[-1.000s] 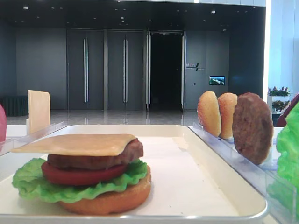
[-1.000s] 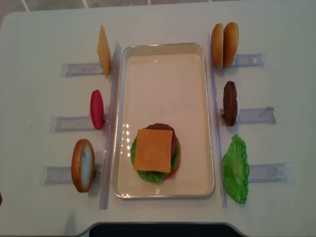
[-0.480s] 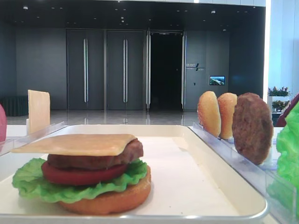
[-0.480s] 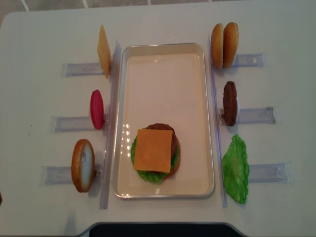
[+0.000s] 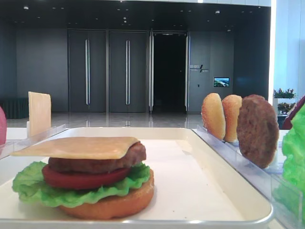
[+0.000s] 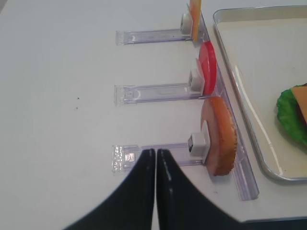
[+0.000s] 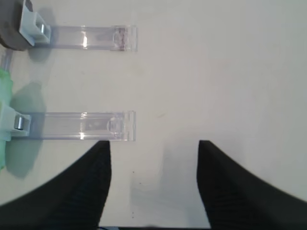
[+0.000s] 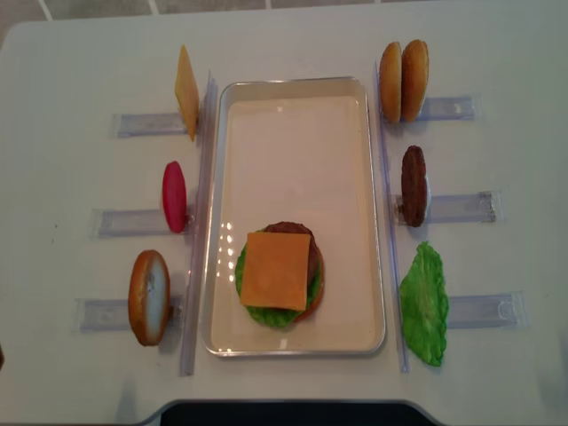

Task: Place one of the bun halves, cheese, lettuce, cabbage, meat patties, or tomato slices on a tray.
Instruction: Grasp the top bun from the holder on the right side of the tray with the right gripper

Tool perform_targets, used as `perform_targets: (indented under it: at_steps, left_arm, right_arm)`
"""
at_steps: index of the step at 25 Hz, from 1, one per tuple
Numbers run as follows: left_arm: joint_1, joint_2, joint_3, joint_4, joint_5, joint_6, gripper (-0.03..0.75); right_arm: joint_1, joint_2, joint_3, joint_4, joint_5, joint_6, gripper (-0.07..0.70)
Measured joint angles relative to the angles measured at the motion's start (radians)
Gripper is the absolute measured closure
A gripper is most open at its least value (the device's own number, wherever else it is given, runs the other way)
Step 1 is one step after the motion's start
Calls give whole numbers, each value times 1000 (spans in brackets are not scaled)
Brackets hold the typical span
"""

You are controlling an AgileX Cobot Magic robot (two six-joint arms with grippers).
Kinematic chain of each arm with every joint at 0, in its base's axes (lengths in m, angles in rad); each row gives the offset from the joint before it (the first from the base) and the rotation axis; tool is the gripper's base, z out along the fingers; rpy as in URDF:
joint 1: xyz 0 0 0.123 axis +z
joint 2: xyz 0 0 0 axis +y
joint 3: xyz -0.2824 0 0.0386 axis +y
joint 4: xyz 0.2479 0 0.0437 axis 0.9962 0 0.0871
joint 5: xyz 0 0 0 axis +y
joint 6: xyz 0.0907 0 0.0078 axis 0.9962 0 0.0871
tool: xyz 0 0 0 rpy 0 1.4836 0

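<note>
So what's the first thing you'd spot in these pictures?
The half-built burger at the near end of the white tray, with a cheese slice on top. Then the spare pieces standing in clear racks along both sides: a red tomato slice on the left, a green lettuce leaf on the right.

Four views: one low, one overhead, two from the wrists.

The low camera sits at the near end of the tray (image 5: 228,191), very close, facing the far doors (image 5: 128,71). The overhead one looks straight down on the whole desk (image 8: 71,53) and shares the tray (image 8: 373,213) with it. The left wrist camera looks down on the desk's left racks (image 6: 153,91); the right wrist camera on the right racks (image 7: 86,125).
</note>
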State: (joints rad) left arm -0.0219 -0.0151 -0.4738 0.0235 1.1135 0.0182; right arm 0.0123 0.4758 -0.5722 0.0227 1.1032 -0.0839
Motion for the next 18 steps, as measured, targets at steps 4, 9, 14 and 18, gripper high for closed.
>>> perform_targets:
  at_steps: [4, 9, 14, 18]
  left_arm:
    - [0, 0, 0, 0, 0, 0, 715]
    - [0, 0, 0, 0, -1, 0, 715]
    - [0, 0, 0, 0, -1, 0, 715]
    - [0, 0, 0, 0, -1, 0, 715]
  right_arm:
    - [0, 169, -65, 0, -27, -4, 220]
    - [0, 395, -197, 0, -55, -7, 220]
    - [0, 565, -356, 0, -84, -7, 220]
    - [0, 690, -466, 0, -87, -8, 220]
